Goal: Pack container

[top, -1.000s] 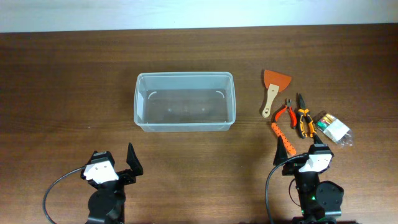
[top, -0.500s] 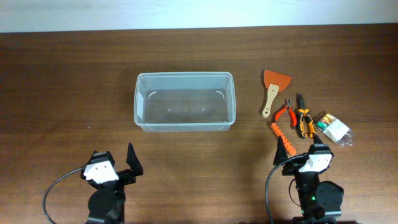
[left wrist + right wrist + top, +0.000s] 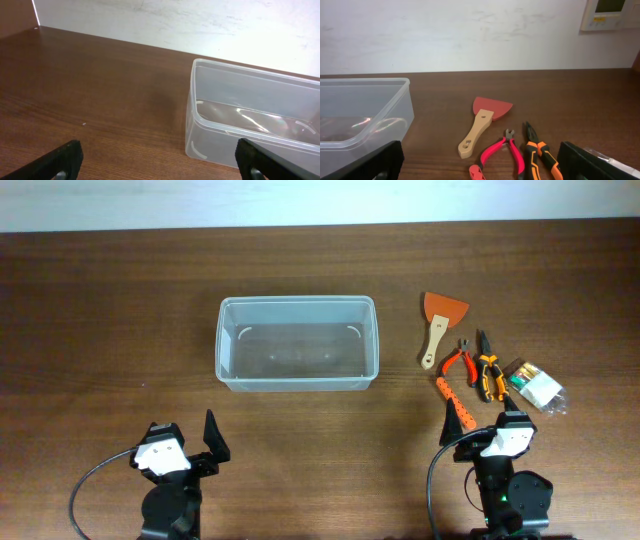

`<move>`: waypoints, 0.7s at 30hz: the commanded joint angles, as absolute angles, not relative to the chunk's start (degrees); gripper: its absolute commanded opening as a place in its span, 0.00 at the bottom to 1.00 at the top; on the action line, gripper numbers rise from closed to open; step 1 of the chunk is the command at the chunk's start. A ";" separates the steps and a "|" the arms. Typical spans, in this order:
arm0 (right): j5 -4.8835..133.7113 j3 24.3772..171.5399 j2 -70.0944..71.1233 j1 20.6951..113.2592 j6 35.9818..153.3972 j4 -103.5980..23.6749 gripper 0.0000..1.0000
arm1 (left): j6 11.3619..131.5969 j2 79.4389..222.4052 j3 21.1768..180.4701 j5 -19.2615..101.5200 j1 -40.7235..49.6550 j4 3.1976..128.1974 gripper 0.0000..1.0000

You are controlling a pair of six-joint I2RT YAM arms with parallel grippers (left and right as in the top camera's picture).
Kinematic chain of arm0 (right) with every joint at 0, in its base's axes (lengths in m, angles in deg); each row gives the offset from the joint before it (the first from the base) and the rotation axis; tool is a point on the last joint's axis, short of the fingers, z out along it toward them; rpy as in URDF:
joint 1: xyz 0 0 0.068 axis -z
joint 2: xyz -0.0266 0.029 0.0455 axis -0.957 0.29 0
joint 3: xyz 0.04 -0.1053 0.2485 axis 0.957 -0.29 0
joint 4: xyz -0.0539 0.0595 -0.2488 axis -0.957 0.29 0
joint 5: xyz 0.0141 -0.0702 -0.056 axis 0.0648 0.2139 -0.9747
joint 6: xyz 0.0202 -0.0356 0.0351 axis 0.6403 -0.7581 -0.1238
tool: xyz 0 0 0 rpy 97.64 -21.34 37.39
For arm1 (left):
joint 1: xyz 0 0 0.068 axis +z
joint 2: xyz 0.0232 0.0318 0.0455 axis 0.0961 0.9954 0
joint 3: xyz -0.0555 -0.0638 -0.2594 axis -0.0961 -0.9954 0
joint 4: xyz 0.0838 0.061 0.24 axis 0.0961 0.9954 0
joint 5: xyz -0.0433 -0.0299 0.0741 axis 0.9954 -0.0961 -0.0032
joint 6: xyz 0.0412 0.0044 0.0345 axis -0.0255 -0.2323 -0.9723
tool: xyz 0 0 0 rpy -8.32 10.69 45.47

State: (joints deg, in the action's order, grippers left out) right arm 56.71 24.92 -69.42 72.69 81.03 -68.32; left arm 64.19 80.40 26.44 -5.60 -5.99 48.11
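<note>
Nothing has moved since the earlier frames; both arms and every item lie as before. Left pincer [image 3: 187, 437]: parked at the near edge of the wooden table [image 3: 90, 100], jaws spread wide, holding nothing. Right pincer [image 3: 483, 428]: also at the near edge, jaws wide apart, holding nothing. Orange textured handle [image 3: 446, 392]: just ahead of the right pincer, its near end by the pincer's left finger; whether they touch cannot be told. Red-handled cutters [image 3: 456, 362] and orange-and-black long-nose pliers [image 3: 489, 376]: side by side ahead of the right pincer, with the pliers on the right. Clear packet [image 3: 538, 387] with white and green contents: ahead and to the right of the right pincer, just beside the pliers. Scraper [image 3: 437, 330] with wooden handle and orange-red blade: beyond the cutters, blade end farthest from the pincer. Container [image 3: 297, 302]: clear, upright and empty, ahead and to the right of the left pincer, ahead and well to the left of the right pincer, apart from every tool.
</note>
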 commanded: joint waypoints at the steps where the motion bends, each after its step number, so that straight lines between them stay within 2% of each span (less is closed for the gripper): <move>1: 57.23 24.40 -70.05 72.82 81.82 -69.63 0.99 | 63.69 80.05 26.29 -5.80 -6.23 48.20 0.99; 5: 58.11 24.53 -69.99 72.85 87.54 -71.67 0.99 | 63.69 80.05 26.29 -5.80 -6.23 48.20 0.99; 11: 56.97 30.23 -64.59 72.85 87.54 -71.36 0.99 | 63.69 80.05 26.29 -5.80 -6.23 48.20 0.99; 17: 55.73 46.47 -45.20 72.85 87.04 -70.14 0.99 | 63.69 80.05 26.29 -5.80 -6.23 48.20 0.99; 21: 55.75 65.75 -26.49 72.82 87.06 -58.46 0.99 | 63.69 80.05 26.27 -5.80 -6.23 48.20 0.99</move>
